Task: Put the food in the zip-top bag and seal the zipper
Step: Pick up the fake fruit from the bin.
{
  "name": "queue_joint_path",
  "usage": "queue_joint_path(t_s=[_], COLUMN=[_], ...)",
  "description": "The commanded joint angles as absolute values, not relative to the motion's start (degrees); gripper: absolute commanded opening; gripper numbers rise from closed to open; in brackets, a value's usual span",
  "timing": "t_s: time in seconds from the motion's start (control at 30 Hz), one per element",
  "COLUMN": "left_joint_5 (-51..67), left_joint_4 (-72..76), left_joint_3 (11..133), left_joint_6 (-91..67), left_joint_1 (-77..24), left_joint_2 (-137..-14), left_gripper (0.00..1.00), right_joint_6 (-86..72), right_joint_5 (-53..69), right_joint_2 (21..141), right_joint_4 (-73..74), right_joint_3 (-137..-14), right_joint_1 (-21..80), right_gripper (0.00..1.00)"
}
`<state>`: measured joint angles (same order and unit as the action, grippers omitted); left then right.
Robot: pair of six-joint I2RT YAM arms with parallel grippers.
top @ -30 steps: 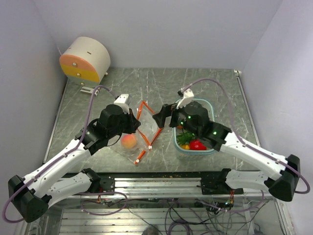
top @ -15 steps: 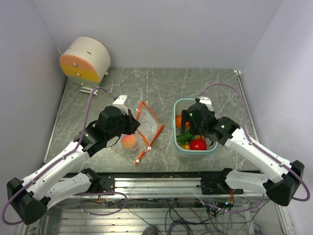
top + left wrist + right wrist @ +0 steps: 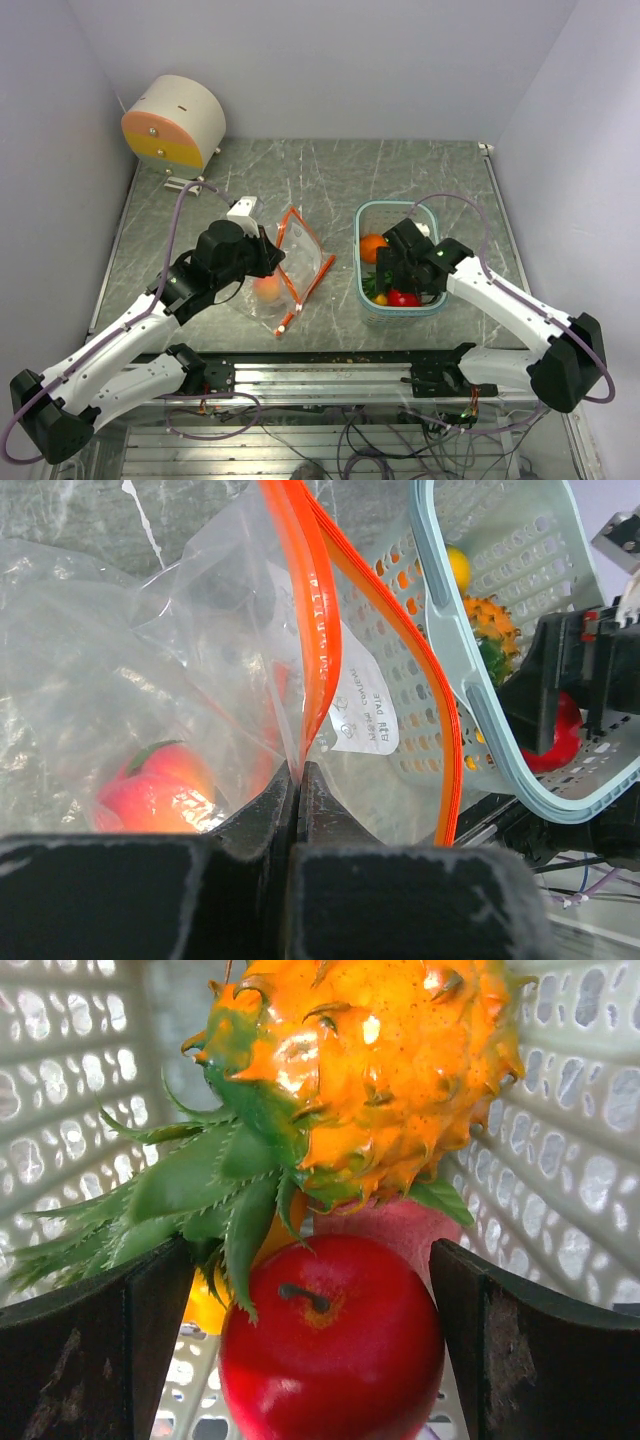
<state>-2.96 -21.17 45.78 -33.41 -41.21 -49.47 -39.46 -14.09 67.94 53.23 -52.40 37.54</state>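
A clear zip-top bag (image 3: 303, 262) with an orange zipper (image 3: 322, 610) lies mid-table, mouth open, with a peach (image 3: 266, 289) inside. My left gripper (image 3: 272, 262) is shut on the bag's near lip (image 3: 297, 765); the peach shows through the plastic (image 3: 150, 788). The teal basket (image 3: 398, 204) holds an orange (image 3: 373, 246), a red apple (image 3: 404, 298), a yellow-orange pineapple (image 3: 390, 1060) with green leaves and a small yellow fruit (image 3: 458, 568). My right gripper (image 3: 312, 1255) is open, low inside the basket, with a finger on each side of the red apple (image 3: 335, 1360).
A round white, peach and yellow device (image 3: 175, 122) stands at the back left corner. The basket's slatted walls (image 3: 590, 1150) close in on both sides of my right gripper. White walls bound the grey marbled table (image 3: 330, 170).
My right arm has swung from over the bag's mouth to the right and dropped into the basket, down to the red apple. My left gripper has kept hold of the bag's lip.
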Motion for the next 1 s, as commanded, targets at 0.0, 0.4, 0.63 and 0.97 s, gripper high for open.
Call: queue_joint_path(t_s=[0.0, 0.4, 0.63, 0.97], left_joint_5=[-3.2, -3.3, -4.0, -2.9], left_joint_4=[-19.9, -19.6, -19.5, -16.7], left_joint_3=[45.5, 45.9, 45.6, 44.5], left_joint_6=[-32.5, -32.3, -32.8, -33.6], left_joint_1=[-41.2, -41.2, -41.2, -41.2], left_joint_2=[-49.2, -50.1, -48.9, -50.8], left_gripper=[0.07, 0.07, 0.07, 0.07], right_joint_6=[-40.3, -38.7, -36.7, -33.8], right_joint_5=[-14.3, -16.7, -17.5, 16.3], right_joint_2=[69.8, 68.6, 64.1, 56.7], right_joint_4=[53.8, 56.1, 54.2, 22.3], right_joint_3=[-49.9, -56.8, -63.4, -63.0], right_joint_1=[37.1, 37.1, 37.1, 37.3], right_gripper=[0.99, 0.21, 0.12, 0.1])
